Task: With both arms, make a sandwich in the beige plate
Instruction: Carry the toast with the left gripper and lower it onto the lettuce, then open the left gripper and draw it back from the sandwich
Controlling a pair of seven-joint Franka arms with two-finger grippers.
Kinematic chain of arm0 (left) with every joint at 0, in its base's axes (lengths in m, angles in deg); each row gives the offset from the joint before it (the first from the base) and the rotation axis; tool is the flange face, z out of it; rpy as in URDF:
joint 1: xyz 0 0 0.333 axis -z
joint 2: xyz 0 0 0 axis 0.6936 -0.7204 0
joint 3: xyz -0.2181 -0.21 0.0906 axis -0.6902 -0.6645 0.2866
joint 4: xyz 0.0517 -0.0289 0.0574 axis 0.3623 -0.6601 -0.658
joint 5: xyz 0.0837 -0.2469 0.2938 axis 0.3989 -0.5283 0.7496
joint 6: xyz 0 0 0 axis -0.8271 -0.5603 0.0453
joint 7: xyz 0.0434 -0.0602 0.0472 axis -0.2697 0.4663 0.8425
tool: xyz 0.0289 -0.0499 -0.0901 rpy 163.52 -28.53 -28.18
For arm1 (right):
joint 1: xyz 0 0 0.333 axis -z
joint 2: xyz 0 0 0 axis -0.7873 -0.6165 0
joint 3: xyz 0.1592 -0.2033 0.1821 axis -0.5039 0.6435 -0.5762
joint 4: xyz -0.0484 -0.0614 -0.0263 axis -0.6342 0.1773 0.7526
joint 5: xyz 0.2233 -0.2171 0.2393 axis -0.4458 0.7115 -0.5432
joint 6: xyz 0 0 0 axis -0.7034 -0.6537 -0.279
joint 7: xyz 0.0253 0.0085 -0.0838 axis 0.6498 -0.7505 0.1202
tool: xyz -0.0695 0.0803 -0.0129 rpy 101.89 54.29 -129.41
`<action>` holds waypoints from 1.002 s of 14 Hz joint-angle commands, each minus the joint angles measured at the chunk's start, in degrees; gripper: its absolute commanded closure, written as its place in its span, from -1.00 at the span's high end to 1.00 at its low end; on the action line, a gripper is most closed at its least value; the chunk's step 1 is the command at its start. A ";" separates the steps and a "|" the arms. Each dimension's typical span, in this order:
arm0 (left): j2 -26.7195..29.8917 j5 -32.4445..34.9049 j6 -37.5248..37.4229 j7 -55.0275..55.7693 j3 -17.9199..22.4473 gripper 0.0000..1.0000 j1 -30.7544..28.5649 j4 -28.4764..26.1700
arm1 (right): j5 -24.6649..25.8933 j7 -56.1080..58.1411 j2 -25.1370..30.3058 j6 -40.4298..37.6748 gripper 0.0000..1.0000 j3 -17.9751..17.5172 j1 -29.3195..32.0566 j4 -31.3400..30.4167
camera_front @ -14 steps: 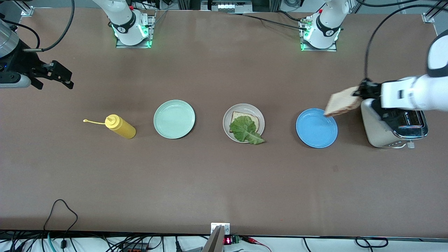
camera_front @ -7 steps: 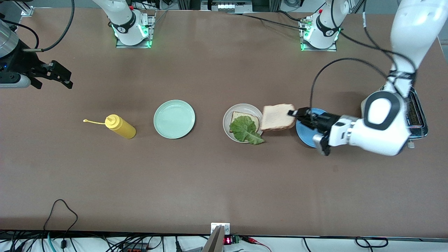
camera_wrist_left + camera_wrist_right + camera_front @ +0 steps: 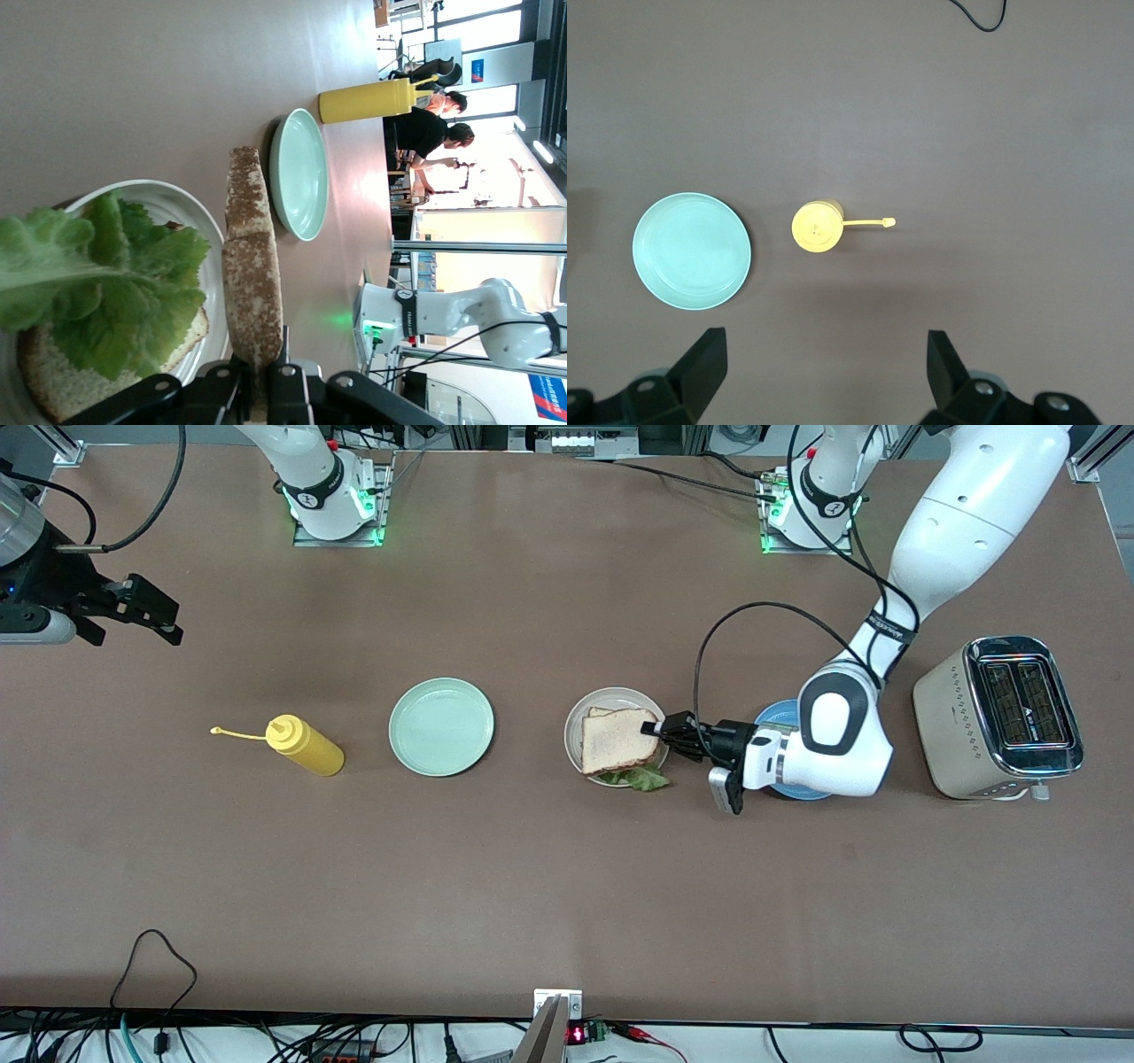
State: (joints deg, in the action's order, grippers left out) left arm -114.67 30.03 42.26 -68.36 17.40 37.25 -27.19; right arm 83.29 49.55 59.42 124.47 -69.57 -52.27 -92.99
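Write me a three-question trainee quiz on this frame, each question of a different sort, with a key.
1. True or false: the left gripper is shut on a bread slice over the beige plate.
2. Which is empty? A) beige plate B) mint plate C) left gripper
3. Fill in: the right gripper hangs open over the table's ____ arm end.

Key: 1 true; 2 B; 3 right.
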 commanded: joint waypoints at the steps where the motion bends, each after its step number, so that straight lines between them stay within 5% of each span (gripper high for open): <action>1: -1.92 -3.33 1.11 -5.34 -0.12 -1.00 -0.28 -1.39 | 0.16 0.66 1.37 -0.71 1.00 -0.46 0.42 -0.51; 8: -4.29 -7.04 1.19 -11.51 0.05 -0.92 0.07 -3.33 | 0.07 0.84 1.37 -0.98 1.00 -0.37 0.51 0.81; 9: -3.95 -6.25 1.28 -10.63 0.49 -0.50 0.25 -2.98 | -0.02 0.75 1.37 -1.06 1.00 -0.37 0.51 0.81; 11: -3.33 -5.37 1.89 -11.50 0.93 0.99 0.25 -3.15 | -0.02 0.66 1.37 -0.98 1.00 -0.55 0.51 0.81; 14: -1.49 1.55 1.90 -9.49 1.02 1.00 0.07 -2.89 | -0.02 0.66 1.46 -1.15 1.00 -0.55 0.51 0.81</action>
State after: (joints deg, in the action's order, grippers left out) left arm -118.63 28.23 44.00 -78.34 17.93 37.11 -29.79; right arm 83.28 49.55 60.09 124.43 -69.63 -52.27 -92.49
